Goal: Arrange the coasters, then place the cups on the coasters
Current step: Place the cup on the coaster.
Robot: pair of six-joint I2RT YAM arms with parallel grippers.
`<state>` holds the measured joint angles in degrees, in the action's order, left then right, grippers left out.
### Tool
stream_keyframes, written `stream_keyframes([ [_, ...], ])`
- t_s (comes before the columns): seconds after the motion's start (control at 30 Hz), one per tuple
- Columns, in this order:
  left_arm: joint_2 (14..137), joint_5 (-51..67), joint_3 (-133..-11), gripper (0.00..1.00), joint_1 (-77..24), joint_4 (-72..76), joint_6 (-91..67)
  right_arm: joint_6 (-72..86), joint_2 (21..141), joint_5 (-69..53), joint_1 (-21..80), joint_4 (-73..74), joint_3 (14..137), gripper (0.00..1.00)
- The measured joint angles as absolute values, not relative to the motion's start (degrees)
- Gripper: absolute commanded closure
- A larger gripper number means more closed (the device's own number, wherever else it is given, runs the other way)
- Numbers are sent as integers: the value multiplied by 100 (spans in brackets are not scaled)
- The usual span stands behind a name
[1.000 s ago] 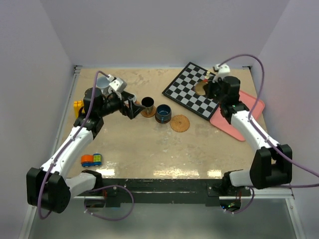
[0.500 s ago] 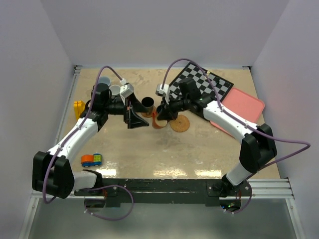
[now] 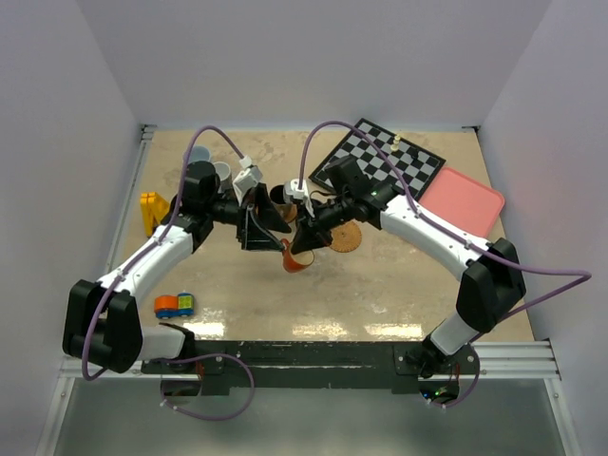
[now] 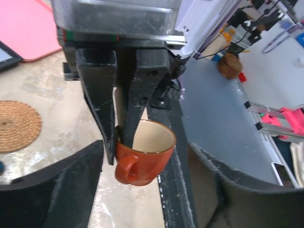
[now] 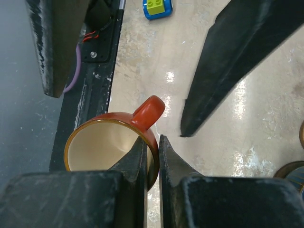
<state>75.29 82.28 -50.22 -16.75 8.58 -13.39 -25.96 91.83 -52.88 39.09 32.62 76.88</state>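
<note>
Orange cup (image 3: 294, 258) aloft between two arms

Pinched at the rim wall by the clamped right gripper (image 5: 152, 147), off the table near the woven coaster (image 3: 344, 235), and not yet set on any coaster. Flanked by the left gripper (image 3: 266, 226), spread open and not touching. Could twist or drop on so thin a bite, or if released before the other jaws seat. Holds nothing but cream glaze.

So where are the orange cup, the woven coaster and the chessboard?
orange cup (image 4: 152, 164), left wrist view, its outer wall
woven coaster (image 4: 16, 126), left wrist view, its middle
chessboard (image 3: 408, 163), top view, its middle squares
</note>
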Motion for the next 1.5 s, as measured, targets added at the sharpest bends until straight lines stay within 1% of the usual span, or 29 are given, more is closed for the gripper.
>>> stream_keyframes([
  [0.13,7529,8337,-4936,39,-1728,996,-1457,-2707,9183,-5363,3894,3363,7789,100],
  [0.23,7529,8372,-4823,50,-1728,1219,-1656,-2755,9142,-5374,3894,3395,7811,100],
  [0.27,7529,8368,-4775,52,-1728,1310,-1723,-2770,9126,-5387,3894,3417,7811,100],
  [0.43,7557,8399,-4676,52,-1741,1599,-1966,-2825,9045,-5417,3905,3494,7811,100],
  [0.5,7568,8403,-4668,58,-1743,1636,-2023,-2845,9024,-5417,3903,3503,7811,100],
  [0.6,7592,8403,-4648,63,-1756,1706,-2058,-2858,8991,-5459,3898,3516,7811,100],
  [0.67,7592,8403,-4622,71,-1791,1717,-2062,-2858,8971,-5483,3898,3518,7811,100],
  [0.73,7594,8394,-4602,87,-1824,1721,-2060,-2864,8962,-5520,3900,3559,7811,100],
  [0.8,7596,8418,-4600,100,-1833,1732,-2060,-2899,8954,-5570,3905,3583,7811,100],
  [0.93,7588,8532,-4598,100,-1852,1809,-2012,-2945,8945,-5675,3909,3632,7811,100],
  [0.97,7581,8530,-4591,100,-1852,1791,-1970,-2943,8947,-5671,3909,3632,7811,96],
  [1.07,7489,8490,-4582,100,-1852,1538,-1640,-2829,8923,-5553,3938,3601,7808,64],
  [1.1,7426,8414,-4587,100,-1852,1361,-1426,-2724,8895,-5419,3955,3573,7802,55],
  [1.17,7282,8204,-4604,100,-1861,860,-908,-2512,8809,-5063,3959,3420,7758,44],
  [1.2,7201,8068,-4617,100,-1881,576,-668,-2447,8768,-4925,3944,3354,7736,40],
  [1.3,7017,7627,-4622,100,-1925,51,-148,-2171,8597,-4405,3872,3151,7664,35],
  [1.4,6862,7122,-4617,100,-1933,-237,158,-1754,8412,-3916,3739,2936,7533,32],
  [1.5,6510,6346,-4491,100,-1933,-130,270,-1079,8197,-3623,3382,2709,7358,32],
])
